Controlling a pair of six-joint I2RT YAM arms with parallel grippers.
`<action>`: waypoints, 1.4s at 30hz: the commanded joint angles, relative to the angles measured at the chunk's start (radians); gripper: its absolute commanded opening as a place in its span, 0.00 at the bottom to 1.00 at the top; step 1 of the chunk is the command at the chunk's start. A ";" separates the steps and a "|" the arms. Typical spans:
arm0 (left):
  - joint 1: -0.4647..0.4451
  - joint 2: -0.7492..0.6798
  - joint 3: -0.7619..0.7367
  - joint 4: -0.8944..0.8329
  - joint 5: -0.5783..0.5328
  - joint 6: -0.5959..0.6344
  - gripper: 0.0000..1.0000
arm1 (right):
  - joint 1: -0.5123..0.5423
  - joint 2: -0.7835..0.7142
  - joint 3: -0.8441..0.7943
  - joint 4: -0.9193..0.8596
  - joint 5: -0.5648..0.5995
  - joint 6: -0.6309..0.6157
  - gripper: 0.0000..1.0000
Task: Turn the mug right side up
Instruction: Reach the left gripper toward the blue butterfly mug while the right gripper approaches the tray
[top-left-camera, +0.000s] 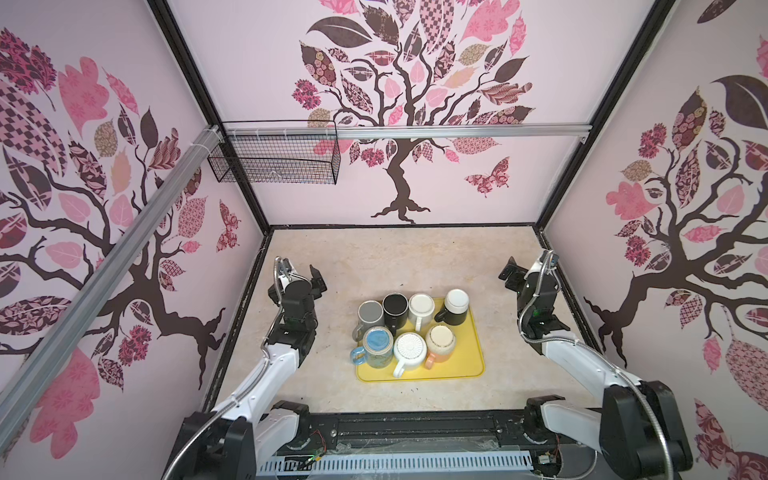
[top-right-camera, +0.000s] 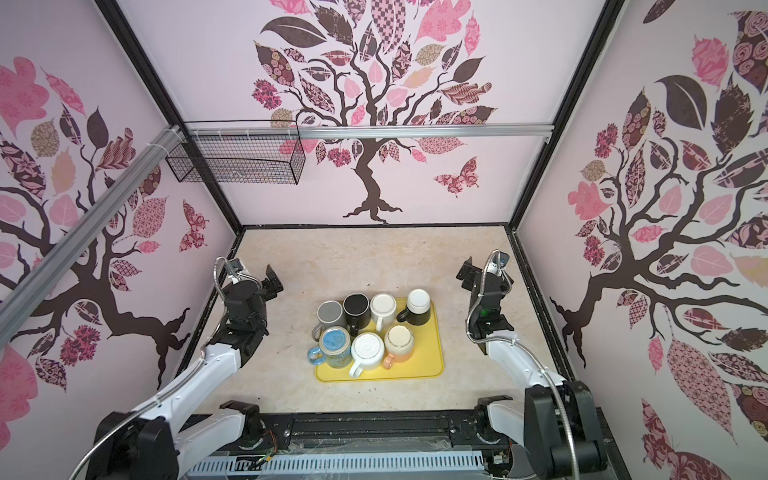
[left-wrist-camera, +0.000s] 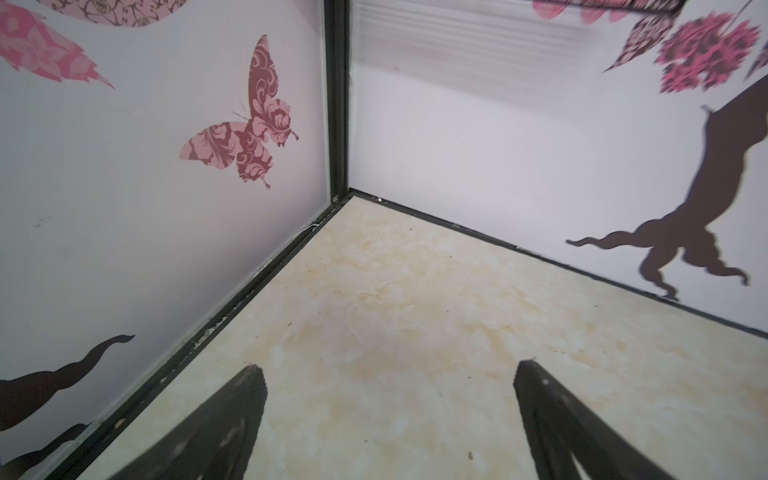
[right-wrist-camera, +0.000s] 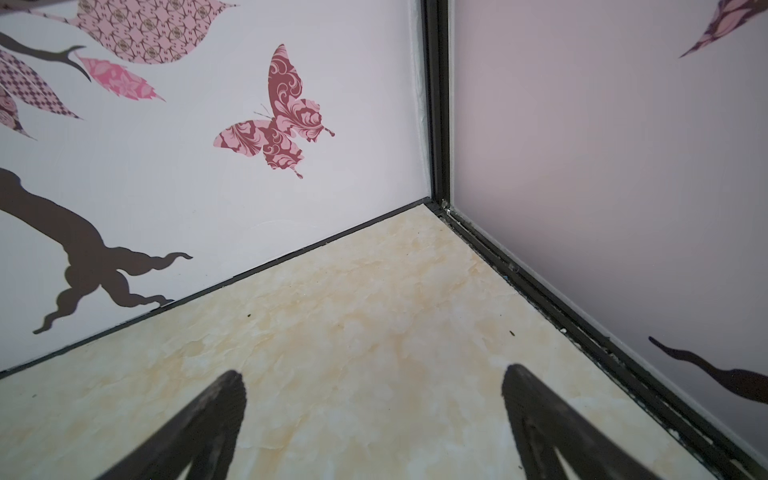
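Seven mugs (top-left-camera: 409, 347) stand mouth-down, huddled on the yellow tray (top-left-camera: 469, 365) in the middle of the tabletop (top-left-camera: 395, 257), while my left gripper (left-wrist-camera: 390, 370), at the tray's ten o'clock, and right gripper (right-wrist-camera: 374, 372), at its two o'clock, hover with jaws spread wide, grasping nothing, clear of them

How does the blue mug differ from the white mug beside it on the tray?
The blue mug stands at the front row's left end, the white mug in its middle. The blue mug's handle points left, the white mug's toward the front. Both sit on the yellow tray.
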 joint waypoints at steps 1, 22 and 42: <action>-0.096 -0.104 0.076 -0.281 0.059 -0.129 0.96 | 0.073 -0.054 0.064 -0.202 -0.040 0.061 1.00; -0.298 -0.194 0.515 -1.372 0.657 -0.160 0.79 | 0.659 -0.319 0.032 -0.529 0.083 0.013 0.96; -0.626 -0.253 0.173 -1.037 0.374 -0.404 0.80 | 0.659 -0.269 0.033 -0.476 -0.018 0.013 0.87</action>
